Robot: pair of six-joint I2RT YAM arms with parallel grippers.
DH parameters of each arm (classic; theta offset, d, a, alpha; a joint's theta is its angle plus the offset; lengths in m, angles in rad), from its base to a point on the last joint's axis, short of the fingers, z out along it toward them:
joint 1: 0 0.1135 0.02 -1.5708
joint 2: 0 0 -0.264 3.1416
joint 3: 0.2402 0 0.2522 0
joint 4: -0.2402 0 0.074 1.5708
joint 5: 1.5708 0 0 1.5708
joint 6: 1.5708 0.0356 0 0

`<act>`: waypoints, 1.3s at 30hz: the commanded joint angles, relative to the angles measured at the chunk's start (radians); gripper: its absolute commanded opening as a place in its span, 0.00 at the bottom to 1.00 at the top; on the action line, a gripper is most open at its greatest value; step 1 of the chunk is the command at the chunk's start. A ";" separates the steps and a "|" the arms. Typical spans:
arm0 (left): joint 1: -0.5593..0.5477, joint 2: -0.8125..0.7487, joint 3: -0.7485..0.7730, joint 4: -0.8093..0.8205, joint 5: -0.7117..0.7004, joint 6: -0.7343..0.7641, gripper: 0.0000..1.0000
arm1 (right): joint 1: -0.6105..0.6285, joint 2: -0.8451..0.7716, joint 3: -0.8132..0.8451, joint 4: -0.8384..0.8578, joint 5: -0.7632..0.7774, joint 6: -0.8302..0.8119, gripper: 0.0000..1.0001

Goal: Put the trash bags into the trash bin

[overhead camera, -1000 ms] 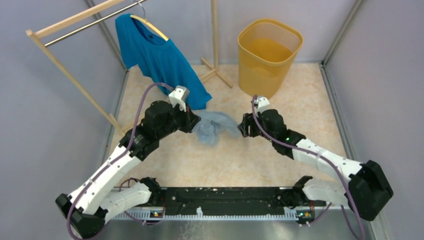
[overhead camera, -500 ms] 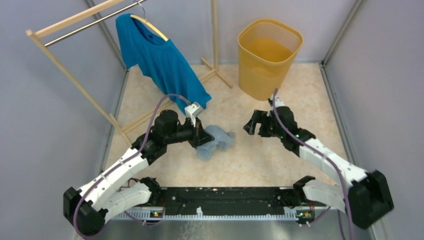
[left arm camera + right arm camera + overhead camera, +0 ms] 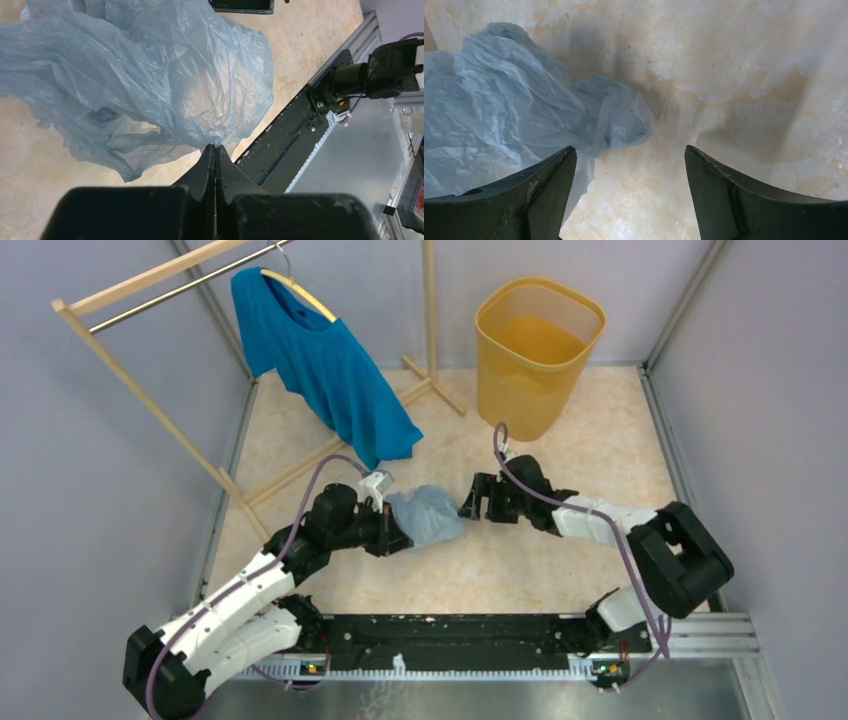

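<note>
Changed: your right gripper (image 3: 466, 506) has swung back in from nearer the bin to the trash bag (image 3: 428, 512). The left gripper (image 3: 398, 532) has drawn slightly toward the near edge, and the bag has gone with it.
Near edge: the black rail (image 3: 470, 640) runs along it, and your folded right elbow sits close above its right end.
Left gripper: clenched, its fingers pressed together on a fold of film at the bag's near-left side.
Trash bag: crumpled on the table (image 3: 560, 560), a little left of centre between the two grippers, and well apart from the bin.
Right gripper: released and spread wide, low at the bag's right edge. Film touches one finger, but the gap mostly shows bare table.
Step in hand: a second grasp, I judge. Push further into the film before closing and take a thick bunch, since a thin layer may slip.
Open room: bare table lies from the bag to the bin.
Far edge, right: the trash bin (image 3: 520, 390) stands upright with its mouth open. Lift high so trailing film clears the rim.
Far left: the T-shirt (image 3: 320, 360) hem hangs from the wooden rack (image 3: 150, 278) near the bag, so keep clear of it.
</note>
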 commanded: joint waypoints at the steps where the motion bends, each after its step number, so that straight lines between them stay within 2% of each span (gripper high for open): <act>1: 0.000 -0.001 0.042 -0.073 -0.074 -0.004 0.00 | 0.028 0.075 0.054 0.164 -0.013 -0.028 0.80; 9: 0.000 0.035 0.068 -0.099 -0.081 0.007 0.00 | 0.065 0.191 0.091 0.267 0.086 -0.072 0.73; 12: 0.001 0.020 0.070 -0.110 -0.087 0.002 0.00 | 0.064 0.184 0.095 0.308 0.102 -0.113 0.75; 14: 0.001 0.004 0.072 -0.115 -0.092 -0.001 0.00 | 0.055 0.162 0.079 0.345 0.111 -0.114 0.81; 19: 0.000 -0.026 0.063 -0.116 -0.108 -0.008 0.00 | -0.031 0.099 -0.011 0.502 -0.007 -0.047 0.81; 25: 0.001 -0.016 0.046 -0.099 -0.094 -0.015 0.00 | -0.041 0.104 0.011 0.473 -0.034 -0.096 0.83; 30: 0.000 -0.008 0.045 -0.094 -0.087 -0.014 0.00 | -0.036 0.227 0.068 0.593 -0.157 -0.075 0.85; 36: 0.001 -0.011 0.042 -0.093 -0.082 -0.016 0.00 | 0.011 0.432 0.149 0.781 -0.223 -0.016 0.84; 39: 0.001 -0.019 0.042 -0.093 -0.085 -0.016 0.00 | 0.029 0.497 0.186 0.796 -0.199 -0.002 0.74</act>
